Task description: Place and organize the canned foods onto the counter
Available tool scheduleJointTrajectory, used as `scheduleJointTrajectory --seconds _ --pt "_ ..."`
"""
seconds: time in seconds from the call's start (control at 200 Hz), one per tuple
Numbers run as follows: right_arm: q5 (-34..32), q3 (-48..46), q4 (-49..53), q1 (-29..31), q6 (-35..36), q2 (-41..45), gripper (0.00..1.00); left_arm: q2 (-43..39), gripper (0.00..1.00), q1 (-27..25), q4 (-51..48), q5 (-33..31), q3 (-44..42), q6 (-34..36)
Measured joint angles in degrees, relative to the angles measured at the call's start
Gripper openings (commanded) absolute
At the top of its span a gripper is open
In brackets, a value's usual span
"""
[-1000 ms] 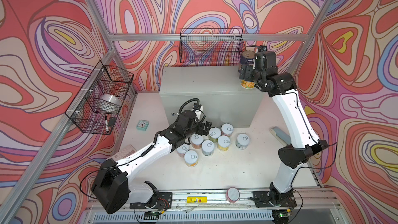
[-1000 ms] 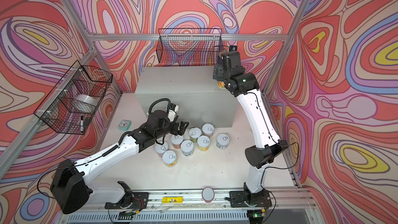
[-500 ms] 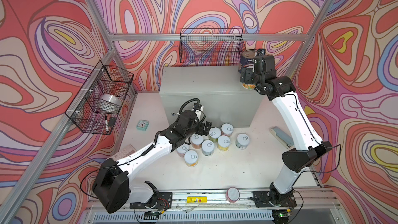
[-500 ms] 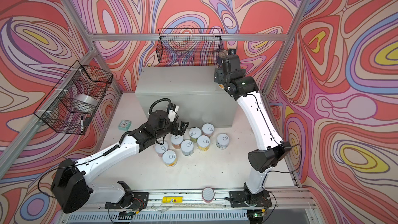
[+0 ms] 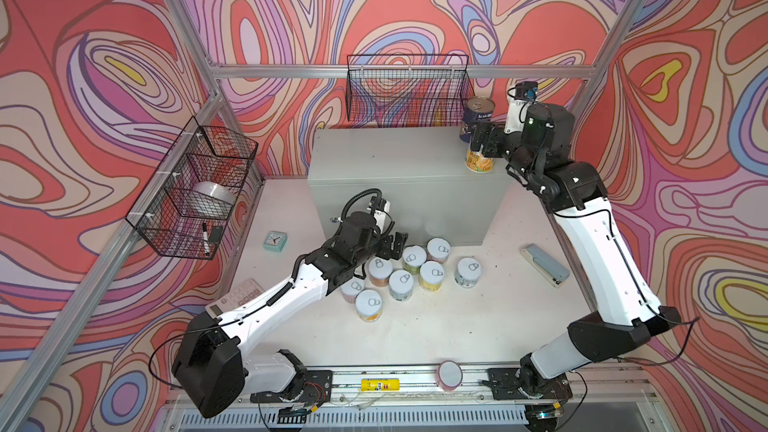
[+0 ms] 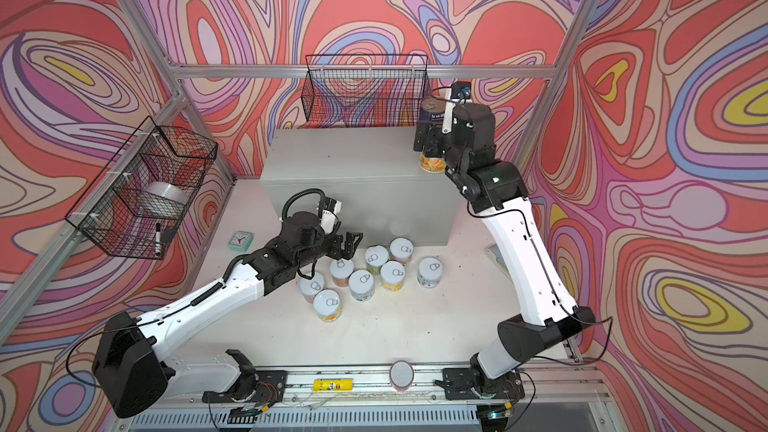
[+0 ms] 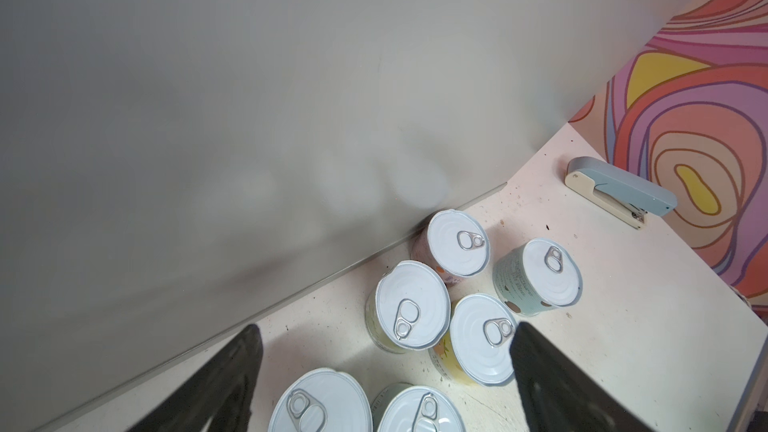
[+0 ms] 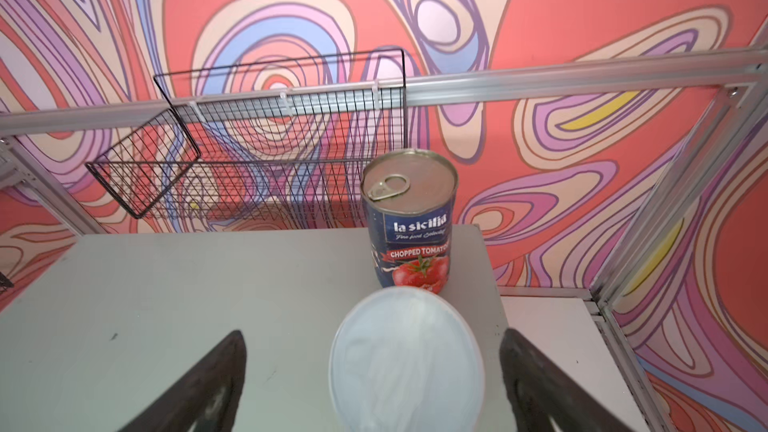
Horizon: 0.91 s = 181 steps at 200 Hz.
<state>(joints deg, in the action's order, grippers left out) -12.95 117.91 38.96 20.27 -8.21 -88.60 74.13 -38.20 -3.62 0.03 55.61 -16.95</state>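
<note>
The left pincer (image 5: 392, 243) hangs low over the cans (image 5: 401, 283), jaws spread wide and holding nothing. In the left wrist view its fingers (image 7: 232, 371) stand either side of two white lids and, as far as that angle allows, touch neither. Eight cans stand upright in a tight cluster on the worktop (image 5: 457, 338), in front of the cabinet (image 5: 395, 160); the rearmost is just beside its front wall.

Further right, two more stand on the cabinet's flat top near its right edge: the blue can (image 5: 480, 116) at the back and the orange can (image 5: 479, 164) just in front of it. The right pincer (image 5: 480, 146) sits over the orange can with its jaws fully spread. In the right wrist view that can's white lid (image 8: 407, 359) lies between the fingers (image 8: 536, 384) with a gap at each side, so nothing is pinched.

A second ago the right arm leaned further over the cabinet and half hid the blue can. Now the wrist has drawn back to the right and the blue can's lid shows whole. The left arm and the eight cans on the worktop have not shifted.
</note>
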Motion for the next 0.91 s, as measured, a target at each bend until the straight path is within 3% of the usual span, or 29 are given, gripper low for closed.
scheduleJointTrajectory --seconds 0.12,0.16,0.2,0.506,0.676,0.906 --pt "0.87 -1.6 -0.5 0.0 -0.5 3.89 0.85 -1.05 0.94 0.07 -0.02 -0.11 0.0 0.0" --pt "1.53 -3.15 -0.39 0.0 -1.29 5.86 0.7 -1.36 0.94 0.13 -0.02 -0.11 0.0 0.0" --pt "2.16 -4.85 -0.22 0.0 -2.03 7.8 0.64 -1.66 0.94 0.2 -0.02 -0.13 0.0 0.0" --pt "7.93 -21.99 1.31 0.0 -7.96 18.69 0.61 -1.86 0.94 0.48 -0.7 -0.02 0.0 0.24" --pt "8.96 -27.8 0.81 0.0 -9.49 17.09 0.59 -1.22 0.94 0.81 -1.11 0.17 0.02 0.24" --pt "9.18 -28.22 -2.14 -0.44 -9.49 13.05 0.54 -1.22 0.93 0.81 -1.29 0.17 0.02 0.22"
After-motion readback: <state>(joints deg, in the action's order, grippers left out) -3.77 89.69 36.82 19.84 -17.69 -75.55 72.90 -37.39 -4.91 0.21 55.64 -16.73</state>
